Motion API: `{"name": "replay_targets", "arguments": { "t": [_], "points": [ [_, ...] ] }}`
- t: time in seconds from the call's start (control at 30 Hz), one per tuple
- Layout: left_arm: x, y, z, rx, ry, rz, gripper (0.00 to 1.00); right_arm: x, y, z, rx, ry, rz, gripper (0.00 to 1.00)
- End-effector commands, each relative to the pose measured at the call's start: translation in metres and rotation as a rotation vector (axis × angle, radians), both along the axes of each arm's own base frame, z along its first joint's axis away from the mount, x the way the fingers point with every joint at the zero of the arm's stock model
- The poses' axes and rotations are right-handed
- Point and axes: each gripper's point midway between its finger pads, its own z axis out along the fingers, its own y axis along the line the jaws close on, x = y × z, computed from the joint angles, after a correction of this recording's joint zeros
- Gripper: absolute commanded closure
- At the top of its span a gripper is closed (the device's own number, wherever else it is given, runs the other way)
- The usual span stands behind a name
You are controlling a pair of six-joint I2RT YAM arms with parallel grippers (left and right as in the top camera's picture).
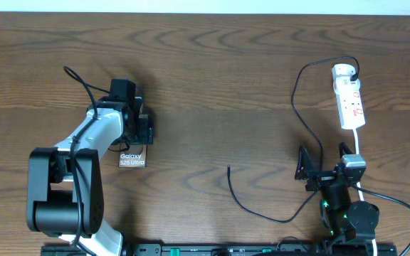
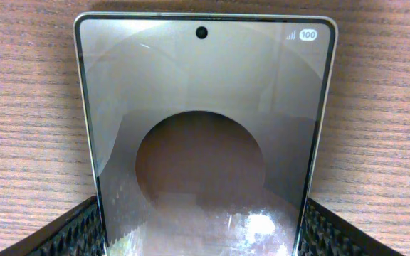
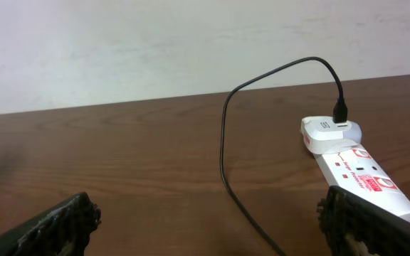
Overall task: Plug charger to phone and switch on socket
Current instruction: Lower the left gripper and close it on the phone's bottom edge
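Note:
The phone (image 1: 132, 159) lies on the table's left half, its "Galaxy" lettered end showing. In the left wrist view its glossy face (image 2: 205, 107) fills the middle of the frame. My left gripper (image 1: 142, 131) is closing on the phone, with both finger pads (image 2: 201, 224) against its long edges. The charger's thin black cable (image 1: 295, 99) runs from the socket's far end in a loop to its free tip (image 1: 228, 168) at mid-table. The socket, a white power strip (image 1: 350, 103), lies at the right. My right gripper (image 1: 324, 162) is wide open and empty (image 3: 205, 227), and the cable (image 3: 223, 149) runs between its fingers.
A white adapter (image 3: 329, 131) with the cable's plug sits in the power strip's (image 3: 365, 174) far end. The strip's white cord (image 1: 358, 146) runs toward the right arm's base. A thicker black robot cable (image 1: 84, 85) arcs by the left arm.

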Motion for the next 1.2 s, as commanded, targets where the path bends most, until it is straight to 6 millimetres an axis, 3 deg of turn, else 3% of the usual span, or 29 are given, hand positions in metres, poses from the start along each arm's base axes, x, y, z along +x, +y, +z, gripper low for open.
{"name": "replay_targets", "arguments": {
  "t": [0.0, 0.73, 1.17],
  "points": [
    [-0.0106, 0.0006, -0.0101, 0.005, 0.039, -0.004, 0.22, -0.0004, 0.0019, -0.0006, 0.004, 0.002, 0.007, 0.01],
    [-0.0106, 0.0006, -0.0101, 0.005, 0.039, -0.004, 0.36, -0.0004, 0.0019, -0.0006, 0.004, 0.002, 0.007, 0.01],
    [-0.0097, 0.0005, -0.0100, 0.005, 0.035, -0.004, 0.70, -0.0004, 0.0019, -0.0006, 0.004, 0.002, 0.007, 0.01]
  ]
}}
